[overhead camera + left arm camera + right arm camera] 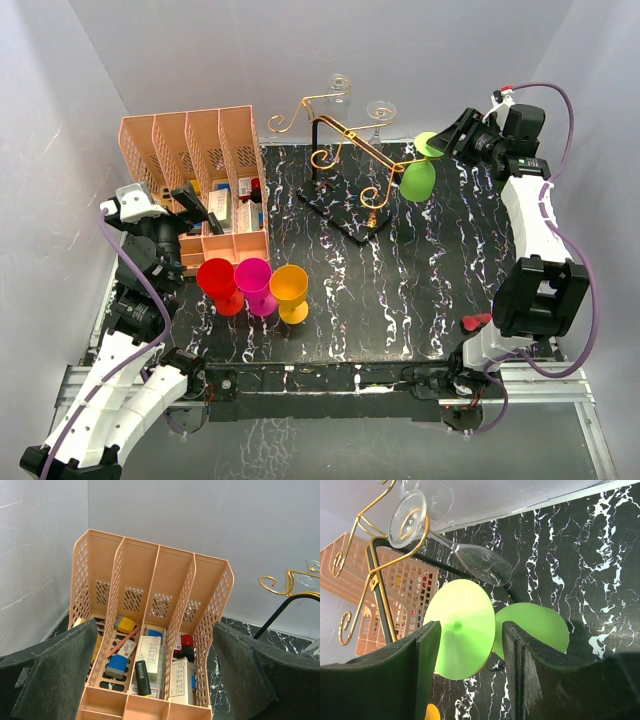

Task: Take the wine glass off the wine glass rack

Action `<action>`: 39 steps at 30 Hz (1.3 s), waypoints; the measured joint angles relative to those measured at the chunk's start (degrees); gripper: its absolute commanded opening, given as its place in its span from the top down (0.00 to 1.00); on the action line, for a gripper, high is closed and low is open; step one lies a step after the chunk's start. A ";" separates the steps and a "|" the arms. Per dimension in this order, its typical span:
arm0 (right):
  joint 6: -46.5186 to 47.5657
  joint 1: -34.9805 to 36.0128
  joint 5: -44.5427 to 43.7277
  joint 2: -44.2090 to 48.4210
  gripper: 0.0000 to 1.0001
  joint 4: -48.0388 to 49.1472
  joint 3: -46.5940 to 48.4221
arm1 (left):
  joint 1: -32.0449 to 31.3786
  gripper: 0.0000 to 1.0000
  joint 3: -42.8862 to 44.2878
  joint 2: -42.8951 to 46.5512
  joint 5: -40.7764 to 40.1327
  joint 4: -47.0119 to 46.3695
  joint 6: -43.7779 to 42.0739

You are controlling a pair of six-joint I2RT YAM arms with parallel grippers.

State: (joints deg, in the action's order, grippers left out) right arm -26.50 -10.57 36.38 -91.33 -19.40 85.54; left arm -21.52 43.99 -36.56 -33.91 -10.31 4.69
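Observation:
A green wine glass (418, 178) hangs upside down from the end of the wine glass rack (340, 135), a gold wire frame on a black post and base. My right gripper (447, 140) is open right at the glass's round foot (429, 144). In the right wrist view the green foot (462, 605) shows between my open fingers (427, 670), with the green bowl (537, 625) behind it. Two clear glasses (340, 88) hang further along the rack; both show in the right wrist view (470, 560). My left gripper (195, 205) is open and empty over the peach organiser.
A peach slotted file organiser (190, 150) with small boxes and pens stands at the back left, also in the left wrist view (150, 580). Red (218, 283), magenta (255, 285) and orange (290, 292) cups stand near the front. The rack's black base (345, 215) lies mid-table.

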 measured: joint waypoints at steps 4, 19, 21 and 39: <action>0.74 0.00 0.00 -0.55 0.45 0.02 0.02 | 0.00 0.03 0.00 0.00 0.04 0.00 0.02; 1.62 0.00 0.17 -2.14 0.57 0.28 1.51 | -0.09 0.03 0.00 0.00 0.11 0.00 0.02; 2.08 0.00 -0.15 -2.21 0.57 -0.07 1.99 | -0.09 0.03 0.00 0.00 0.11 0.00 0.00; 3.67 0.00 -2.45 -2.36 0.73 -1.31 4.07 | -0.09 0.03 0.00 0.00 0.57 0.00 0.00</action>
State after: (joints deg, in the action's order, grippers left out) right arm -22.83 -10.57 33.93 -93.69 -20.71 89.60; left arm -21.61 43.99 -36.56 -33.34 -10.31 4.69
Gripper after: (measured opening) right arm 0.292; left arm 0.970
